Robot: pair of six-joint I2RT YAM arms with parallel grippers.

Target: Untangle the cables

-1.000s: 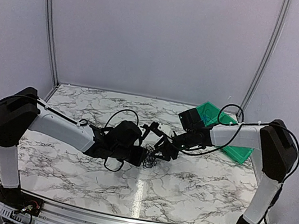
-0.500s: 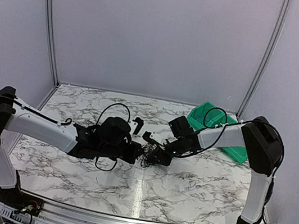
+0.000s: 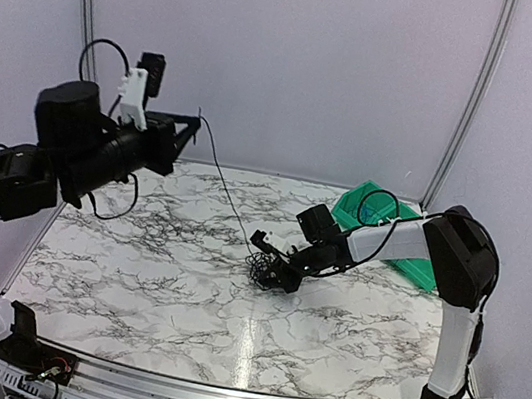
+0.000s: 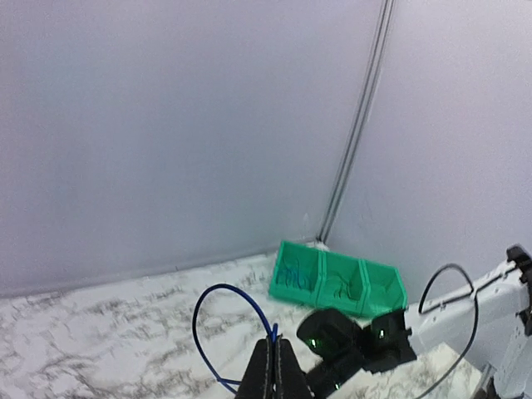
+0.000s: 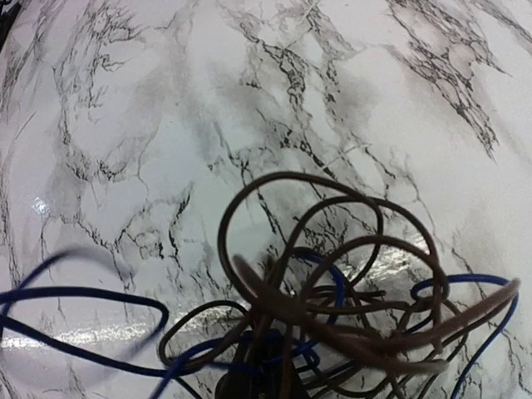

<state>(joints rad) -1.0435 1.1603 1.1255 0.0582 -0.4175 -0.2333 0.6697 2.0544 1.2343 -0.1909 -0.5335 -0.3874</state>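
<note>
- left gripper (image 3: 195,126): fingers pressed together, pinching the blue cable (image 4: 197,322). It has risen from tabletop level, beside the wad, to high over the tabletop, a little left of the middle.
- strand (image 3: 227,188): one thin line, newly drawn out. It runs nearly straight from the left fingertips down to the wad.
- right gripper (image 3: 281,263): spread a second ago, now closed. It sits low at the wad's right side, and in its wrist view the loops converge at its fingertips, so it appears to be pinning them.
- cables (image 3: 263,268): a small dark wad of loose loops, black with blue among them. It lies on the tabletop near the middle, slightly toward the right edge.
- reading: one hand anchors while the other pulls, so one cable is probably being drawn free. The wad is not yet separated.
- green bin (image 4: 378,287): three compartments, at the far-right corner, with thin wires inside.
- hard to make out: the strand's colour in the top view. The right fingertips are largely covered by the loops in the wrist frame. Which loops they pinch cannot be told, and the blue strand leaving to the left is blurred.
</note>
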